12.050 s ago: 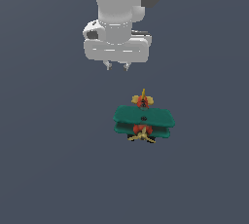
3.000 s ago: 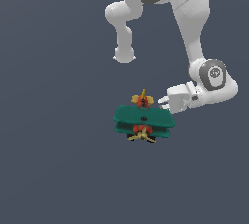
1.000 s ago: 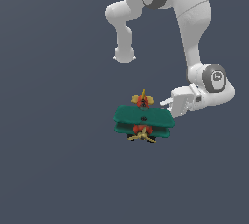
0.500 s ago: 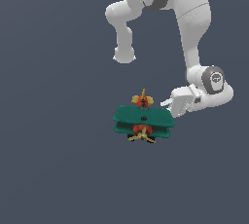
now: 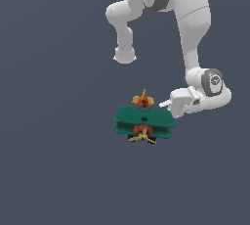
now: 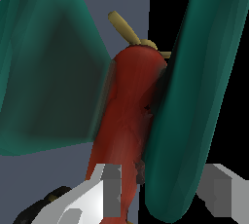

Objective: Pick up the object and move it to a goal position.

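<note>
The object, a toy biplane [image 5: 143,119] with two stacked teal wings, a red-orange body and a yellow propeller, sits on the dark floor. My gripper [image 5: 166,105] lies sideways at the wing tips on the exterior view's right. In the wrist view the gripper [image 6: 165,190] is open and straddles the end of one teal wing [image 6: 194,96]. One finger [image 6: 111,189] sits beside the red body [image 6: 129,116], and the other finger [image 6: 222,194] stands outside the wing. Small gaps show between the pads and the wing.
A plain dark grey floor [image 5: 53,160] surrounds the plane. The arm's elbow and upper links [image 5: 190,23] arch above and to the exterior view's right of it.
Early on the gripper hung above and behind the plane, pointing down. It now lies sideways at the wing tips on the exterior view's right. Over the last second it crept slightly closer.
</note>
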You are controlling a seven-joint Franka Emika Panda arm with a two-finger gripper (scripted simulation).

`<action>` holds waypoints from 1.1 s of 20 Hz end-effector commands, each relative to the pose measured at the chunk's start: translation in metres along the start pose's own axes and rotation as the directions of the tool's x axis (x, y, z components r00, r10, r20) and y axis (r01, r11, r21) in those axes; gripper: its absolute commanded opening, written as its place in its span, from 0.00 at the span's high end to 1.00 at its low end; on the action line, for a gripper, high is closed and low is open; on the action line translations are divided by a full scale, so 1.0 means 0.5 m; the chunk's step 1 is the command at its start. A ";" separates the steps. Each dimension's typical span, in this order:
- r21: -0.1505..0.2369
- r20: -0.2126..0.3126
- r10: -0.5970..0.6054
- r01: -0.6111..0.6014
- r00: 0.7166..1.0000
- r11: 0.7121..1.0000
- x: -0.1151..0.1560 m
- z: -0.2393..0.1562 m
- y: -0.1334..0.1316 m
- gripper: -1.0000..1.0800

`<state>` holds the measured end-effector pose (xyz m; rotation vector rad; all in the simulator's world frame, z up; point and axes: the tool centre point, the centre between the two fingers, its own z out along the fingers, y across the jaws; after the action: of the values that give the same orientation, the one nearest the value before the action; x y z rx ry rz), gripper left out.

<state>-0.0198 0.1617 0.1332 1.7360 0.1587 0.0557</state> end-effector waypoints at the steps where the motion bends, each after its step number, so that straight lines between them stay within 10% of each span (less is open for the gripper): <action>1: -0.005 -0.005 0.004 -0.004 1.000 1.000 0.001 -0.003 -0.001 0.38; 22: -0.067 -0.036 0.061 -0.063 0.998 0.996 0.014 -0.008 0.008 0.38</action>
<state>-0.0142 0.1669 0.1353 1.6786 0.1331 0.1281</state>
